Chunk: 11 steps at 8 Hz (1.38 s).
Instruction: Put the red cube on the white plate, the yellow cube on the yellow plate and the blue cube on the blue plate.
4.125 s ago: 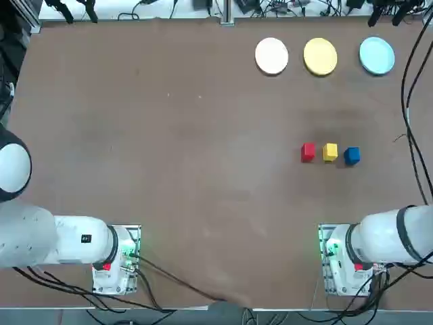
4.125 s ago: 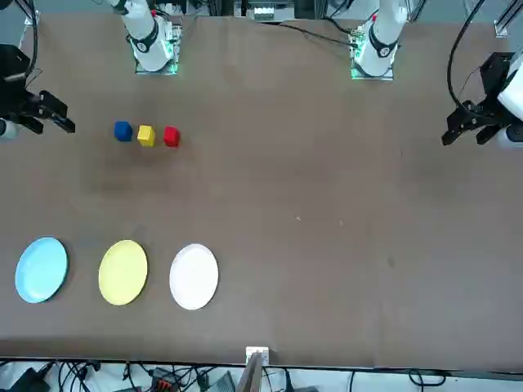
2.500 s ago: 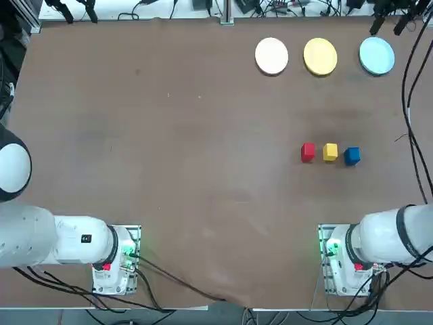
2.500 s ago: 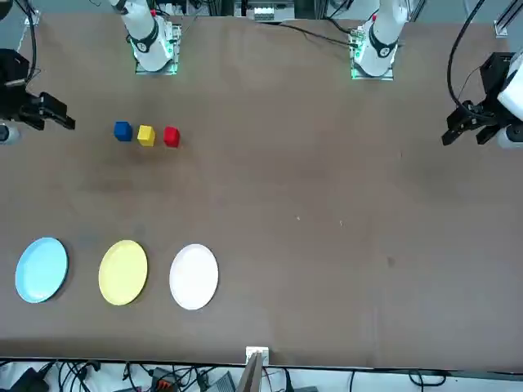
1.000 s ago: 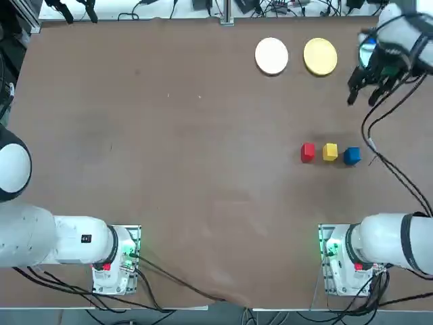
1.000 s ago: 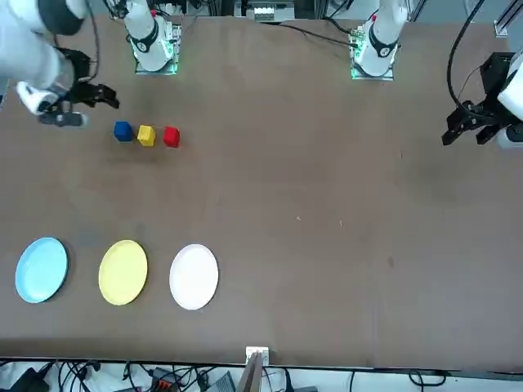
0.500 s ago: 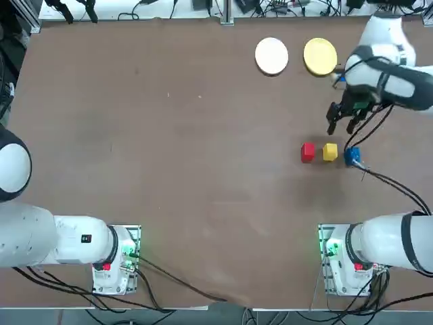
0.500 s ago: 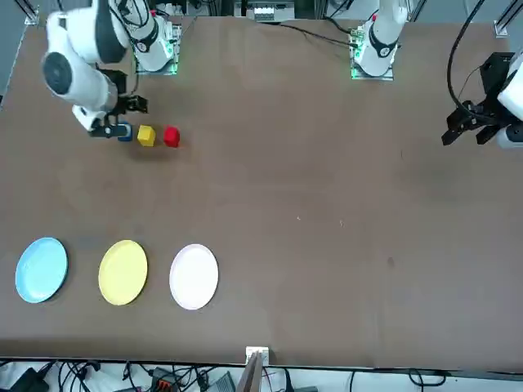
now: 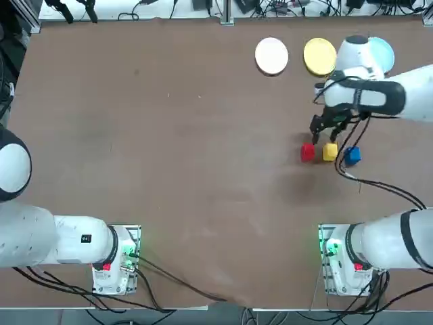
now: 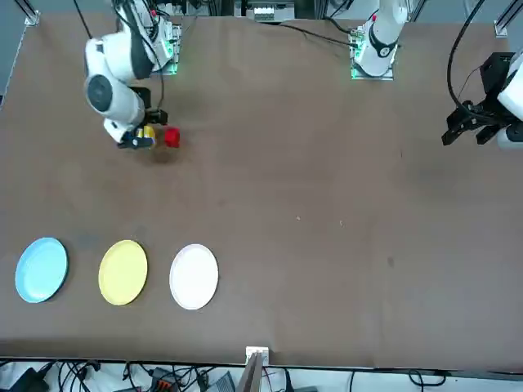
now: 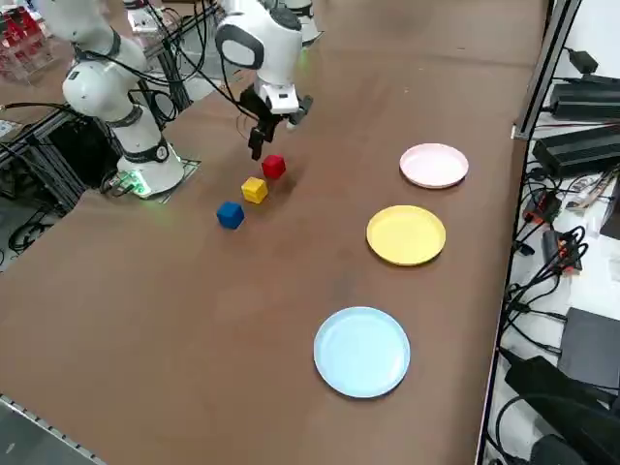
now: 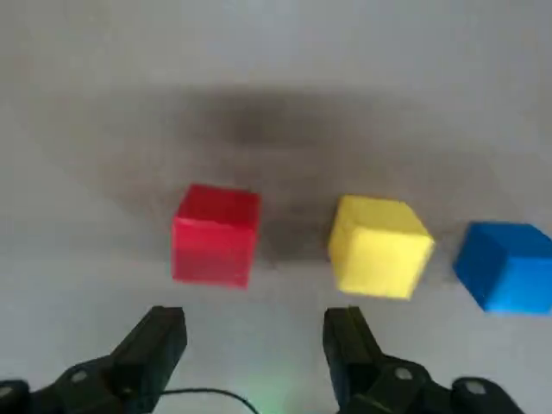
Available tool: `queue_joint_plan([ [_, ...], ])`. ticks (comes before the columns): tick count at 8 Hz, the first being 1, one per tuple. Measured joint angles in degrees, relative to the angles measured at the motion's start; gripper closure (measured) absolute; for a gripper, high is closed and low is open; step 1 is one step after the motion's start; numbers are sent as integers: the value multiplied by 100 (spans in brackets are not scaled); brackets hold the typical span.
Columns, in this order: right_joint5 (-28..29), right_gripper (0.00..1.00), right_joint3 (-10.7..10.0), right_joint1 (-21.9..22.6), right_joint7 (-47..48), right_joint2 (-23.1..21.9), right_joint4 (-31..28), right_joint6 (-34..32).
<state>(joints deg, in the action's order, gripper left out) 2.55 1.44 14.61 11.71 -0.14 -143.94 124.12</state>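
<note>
Yellow cube [image 10: 150, 132] apparently half hidden behind right gripper [image 10: 153, 131].

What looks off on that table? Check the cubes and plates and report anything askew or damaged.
Nothing stands out: the red cube, yellow cube and blue cube look intact, and the three plates lie flat.

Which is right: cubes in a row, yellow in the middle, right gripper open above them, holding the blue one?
Not holding blue: the right wrist view shows the right gripper's open fingers empty, the blue cube off to one side. Rest stands.
</note>
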Motion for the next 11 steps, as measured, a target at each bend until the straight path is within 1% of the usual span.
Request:
queue_joint_plan([
  [1, 0, 3, 2, 136, 204, 256, 1, 330],
  [2, 0, 3, 1, 182, 322, 445, 1, 590],
  [4, 1, 3, -7, 185, 389, 648, -153, 1143],
  [5, 18, 3, -8, 191, 420, 663, -306, 1417],
  [6, 19, 3, -8, 200, 505, 662, -413, 1556],
  [9, 19, 4, -8, 263, 634, 661, -520, 1604],
  [11, 20, 9, -7, 281, 647, 661, -564, 1618],
])
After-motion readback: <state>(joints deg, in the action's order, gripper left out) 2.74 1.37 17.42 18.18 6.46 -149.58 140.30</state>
